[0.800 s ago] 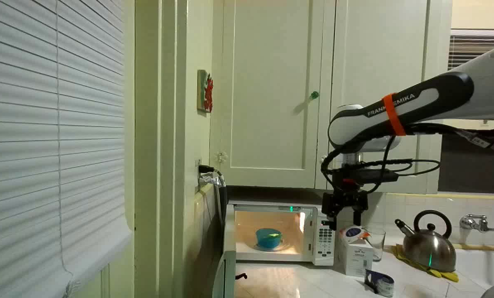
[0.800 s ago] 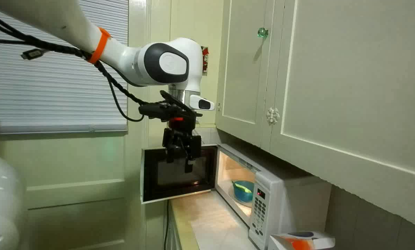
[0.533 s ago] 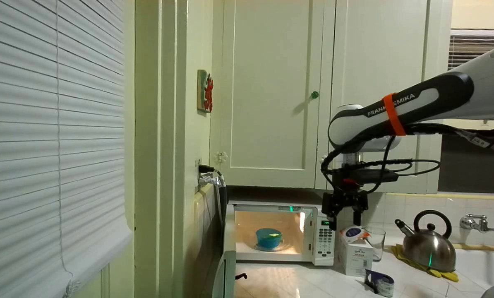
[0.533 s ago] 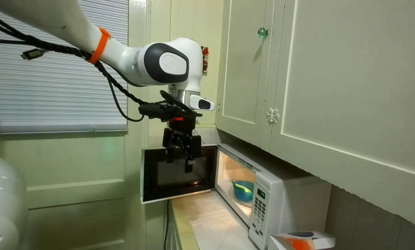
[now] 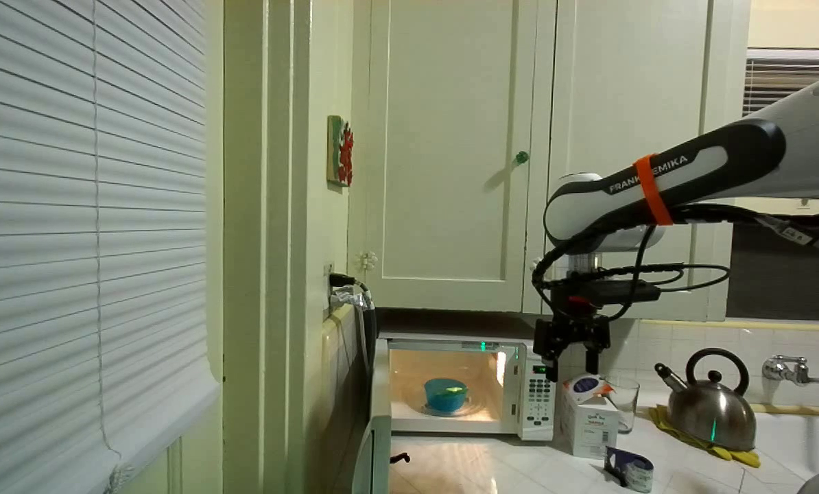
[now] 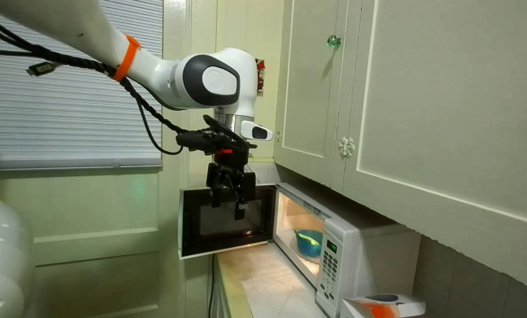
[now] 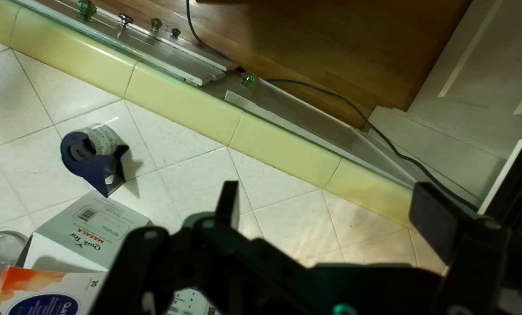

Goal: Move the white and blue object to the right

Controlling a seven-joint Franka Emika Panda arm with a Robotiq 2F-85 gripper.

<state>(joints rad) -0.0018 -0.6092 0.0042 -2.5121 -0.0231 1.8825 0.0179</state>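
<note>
The white and blue object looks like a dark blue tape dispenser [image 7: 94,168] with a whitish roll. It lies on the white tiled counter at the left in the wrist view. It also shows near the bottom of an exterior view [image 5: 629,469]; in an exterior view at the microwave's other side it is out of view. My gripper [image 7: 328,205] is open with nothing between its fingers. It hangs well above the counter, apart from the dispenser, in both exterior views [image 5: 572,369] [image 6: 228,210].
A white tea box [image 5: 591,429] with an orange and blue top stands behind the dispenser, near a clear glass [image 5: 627,408]. An open microwave [image 6: 340,265] holds a blue bowl [image 6: 309,243]. A kettle [image 5: 713,412] stands by the sink. The counter's yellow edge [image 7: 182,105] runs diagonally.
The arm, gripper and dispenser show no visible movement. The microwave display has turned from red to green.
</note>
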